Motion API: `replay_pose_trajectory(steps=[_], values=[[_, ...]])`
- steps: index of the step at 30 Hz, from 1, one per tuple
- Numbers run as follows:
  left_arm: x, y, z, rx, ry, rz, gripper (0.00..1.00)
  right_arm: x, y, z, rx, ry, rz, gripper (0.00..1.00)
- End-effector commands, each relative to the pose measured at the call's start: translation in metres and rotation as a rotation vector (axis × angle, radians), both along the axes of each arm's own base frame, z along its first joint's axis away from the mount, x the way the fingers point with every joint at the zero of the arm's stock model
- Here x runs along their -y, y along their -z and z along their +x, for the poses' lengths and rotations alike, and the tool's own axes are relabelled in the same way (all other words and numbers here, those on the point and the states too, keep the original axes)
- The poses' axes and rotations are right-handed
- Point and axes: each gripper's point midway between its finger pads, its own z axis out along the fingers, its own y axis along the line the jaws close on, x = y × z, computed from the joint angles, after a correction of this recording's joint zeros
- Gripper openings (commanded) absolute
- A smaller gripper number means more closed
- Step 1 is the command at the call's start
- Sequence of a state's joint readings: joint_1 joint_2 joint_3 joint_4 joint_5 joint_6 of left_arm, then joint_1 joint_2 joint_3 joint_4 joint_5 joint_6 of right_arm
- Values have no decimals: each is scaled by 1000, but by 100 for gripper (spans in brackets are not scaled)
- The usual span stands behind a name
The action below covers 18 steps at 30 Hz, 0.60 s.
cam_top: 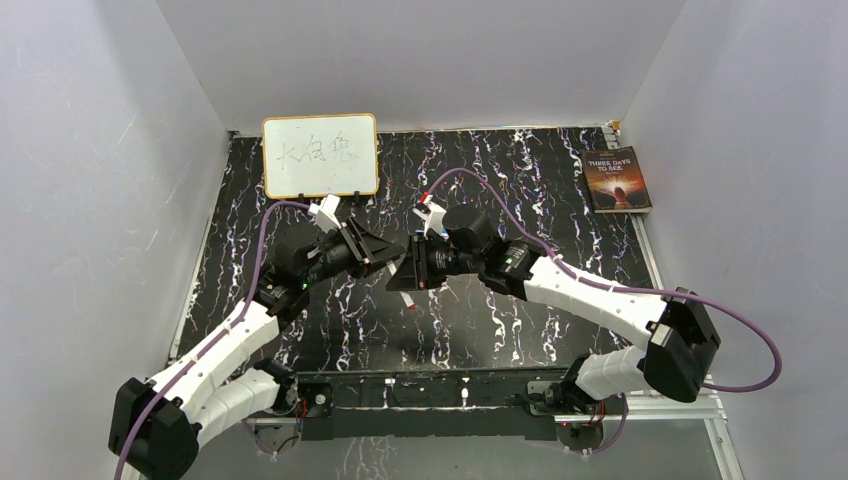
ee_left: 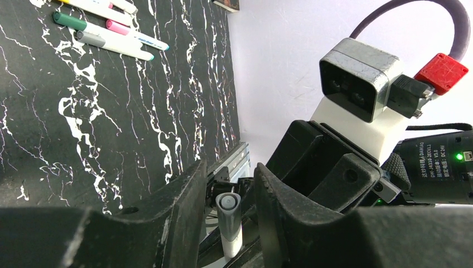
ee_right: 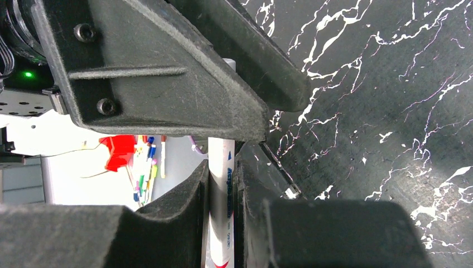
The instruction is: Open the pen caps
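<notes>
My right gripper (cam_top: 415, 268) is shut on the white barrel of a pen (ee_right: 221, 190) and holds it above the middle of the table. The pen's red lower end shows in the top view (cam_top: 409, 297). In the left wrist view the pen's grey capped end (ee_left: 228, 207) stands between the fingers of my left gripper (ee_left: 228, 190). The jaws are open, with a gap on each side of the cap. In the top view the left gripper (cam_top: 388, 250) meets the right one. More capped pens lie on the table, among them green (ee_left: 70, 21), pink (ee_left: 118, 27) and grey (ee_left: 89, 38) ones.
A framed whiteboard (cam_top: 320, 155) with writing stands at the back left. A book (cam_top: 616, 180) lies at the back right. Grey walls close in the black marbled table (cam_top: 520, 330) on three sides. Small coloured items (ee_right: 142, 167) show blurred behind the right fingers.
</notes>
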<state>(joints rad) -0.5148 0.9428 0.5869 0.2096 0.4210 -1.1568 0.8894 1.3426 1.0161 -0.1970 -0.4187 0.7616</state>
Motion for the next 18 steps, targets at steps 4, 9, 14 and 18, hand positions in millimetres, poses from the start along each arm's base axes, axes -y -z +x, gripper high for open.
replay_pose_trajectory(steps=[4, 9, 14, 18], values=[[4, -11, 0, 35, 7, -19, 23, -9, -14, 5, 51, -6, 56, 5], [4, -10, 0, 31, 6, -14, 6, -8, -13, 6, 50, 7, 52, 4], [1, -7, 2, 32, -20, 4, 1, -7, -14, 4, 37, 8, 69, 3], [-2, -2, 10, 48, -62, 26, 0, -5, -13, -1, 22, 5, 82, 2]])
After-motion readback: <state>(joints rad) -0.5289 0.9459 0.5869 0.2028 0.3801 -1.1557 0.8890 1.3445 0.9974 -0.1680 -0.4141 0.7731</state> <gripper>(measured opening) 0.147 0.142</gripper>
